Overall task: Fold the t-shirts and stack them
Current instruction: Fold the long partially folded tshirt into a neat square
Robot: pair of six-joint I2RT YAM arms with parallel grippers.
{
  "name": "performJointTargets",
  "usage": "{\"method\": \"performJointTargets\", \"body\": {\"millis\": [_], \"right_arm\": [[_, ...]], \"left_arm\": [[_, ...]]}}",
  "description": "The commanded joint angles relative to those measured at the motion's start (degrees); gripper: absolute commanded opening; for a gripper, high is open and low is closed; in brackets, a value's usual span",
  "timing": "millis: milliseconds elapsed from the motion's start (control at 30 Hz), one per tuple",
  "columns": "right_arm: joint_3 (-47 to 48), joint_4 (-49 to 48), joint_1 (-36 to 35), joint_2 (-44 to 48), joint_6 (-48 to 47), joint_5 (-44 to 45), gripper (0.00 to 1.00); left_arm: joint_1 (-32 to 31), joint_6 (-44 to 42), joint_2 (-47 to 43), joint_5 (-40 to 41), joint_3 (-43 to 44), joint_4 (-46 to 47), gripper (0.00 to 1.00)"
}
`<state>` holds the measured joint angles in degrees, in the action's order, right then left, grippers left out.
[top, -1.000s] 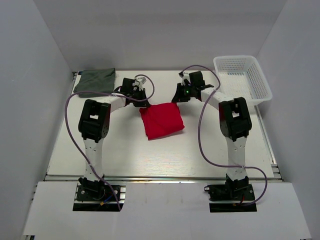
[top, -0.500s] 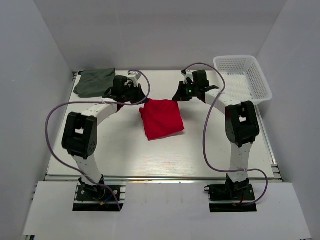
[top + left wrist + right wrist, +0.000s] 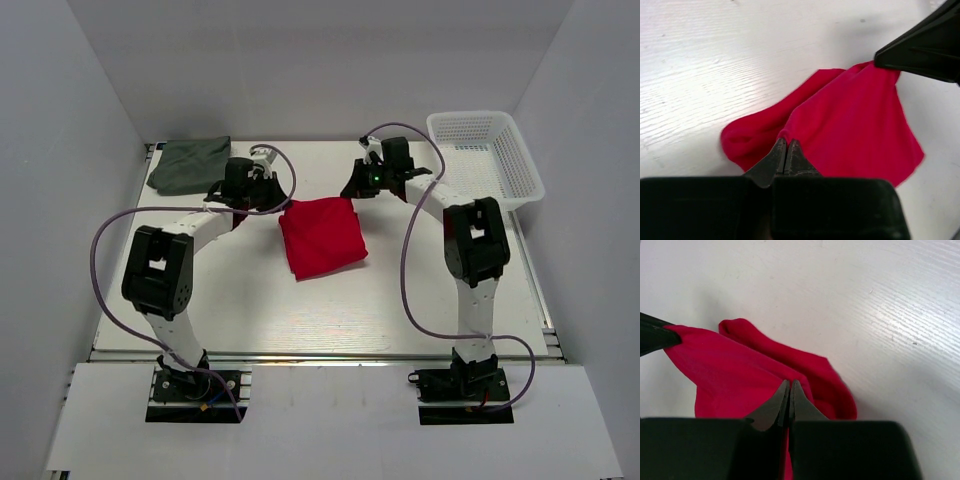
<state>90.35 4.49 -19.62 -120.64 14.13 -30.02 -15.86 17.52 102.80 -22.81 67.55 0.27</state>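
- Now pinches the far left corner of the red t-shirt (image 3: 322, 236) with the left tool (image 3: 284, 205), fingertips pressed tight together on a small peak of cloth.
- Clamps the far right corner of that same shirt with the right tool (image 3: 352, 196), jaws likewise closed on red fabric.
- Holds the far edge stretched between both tools, cloth sloping down toward the near side.
- Leaves the rest of the red t-shirt lying on the middle of the tabletop (image 3: 300, 300), between the two arms, in a rough square with creases.
- Shows the grey-green t-shirt (image 3: 190, 163) folded flat at the far left corner of the tabletop, well apart from the red one, touched by neither tool.
- Shows a white mesh basket (image 3: 520, 170) at the far right corner.
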Motion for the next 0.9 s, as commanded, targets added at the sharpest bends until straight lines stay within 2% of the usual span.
{"method": "performJointTargets", "body": {"millis": [0,67,100,200,267,300,333,367,400,567,600,667,733,767,800,867], "right_arm": [[4.57,-1.41,-0.07,-4.33,-1.21,0.14,0.0],[7.21,-1.68,-0.16,-7.65,-2.43,0.05,0.0],[8.0,-1.85,0.1,-8.46,-2.53,-0.39,0.07],[12.3,-1.07,-0.16,-11.72,-3.5,-1.27,0.17],[14.85,0.16,0.02,-12.08,-4.28,-0.49,0.57],[15.56,0.6,-0.16,-11.12,-4.29,-0.04,0.9],[15.56,0.87,-0.07,-10.59,-5.07,0.48,0.9],[15.48,2.35,-0.07,-9.1,-5.6,2.06,0.9],[15.39,2.62,-0.16,-6.91,-5.78,2.85,0.9],[5.49,3.68,-0.42,3.98,-4.38,3.39,0.9],[0.06,2.9,-0.34,7.23,-4.2,1.56,0.9],[-3.93,0.72,-0.51,11.71,-1.66,-0.46,0.9],[-11.73,-1.58,-0.34,16.99,1.4,-6.97,0.9],[-13.42,-2.98,-0.51,17.89,2.21,-8.46,0.9],[-16.14,-7.09,-0.51,19.72,2.91,-13.87,0.9],[-19.75,-11.58,-0.6,20.27,4.76,-17.68,0.9]], "left_arm": [[0.65,0.76,2.47,5.13,-0.22,-0.1,0.0],[0.65,1.37,4.15,6.54,1.0,-0.79,0.0],[0.65,1.9,5.03,8.03,2.31,-1.32,0.0],[1.17,2.61,7.84,10.32,5.39,-4.05,0.03],[1.18,3.14,7.85,10.94,6.1,-4.05,0.24],[1.18,3.14,7.85,12.07,6.8,-4.57,0.41],[1.18,3.14,7.85,12.08,7.33,-4.58,0.59],[1.18,3.66,7.15,13.04,7.94,-6.41,0.95],[1.18,3.66,5.84,14.44,8.73,-7.03,1.0],[1.18,6.04,-0.22,16.56,8.13,-10.64,1.0],[0.57,6.04,-1.28,16.57,8.13,-10.64,1.0],[-0.23,6.04,-3.92,15.52,6.9,-10.64,1.0],[-0.23,6.04,-3.93,10.36,6.11,-8.28,1.0],[-0.75,6.04,-3.93,4.76,4.8,-6.62,1.0],[-0.75,6.04,-3.14,2.18,4.79,-3.73,1.0],[-1.36,6.56,-0.95,-4.83,4.79,-1.78,1.0]]}}
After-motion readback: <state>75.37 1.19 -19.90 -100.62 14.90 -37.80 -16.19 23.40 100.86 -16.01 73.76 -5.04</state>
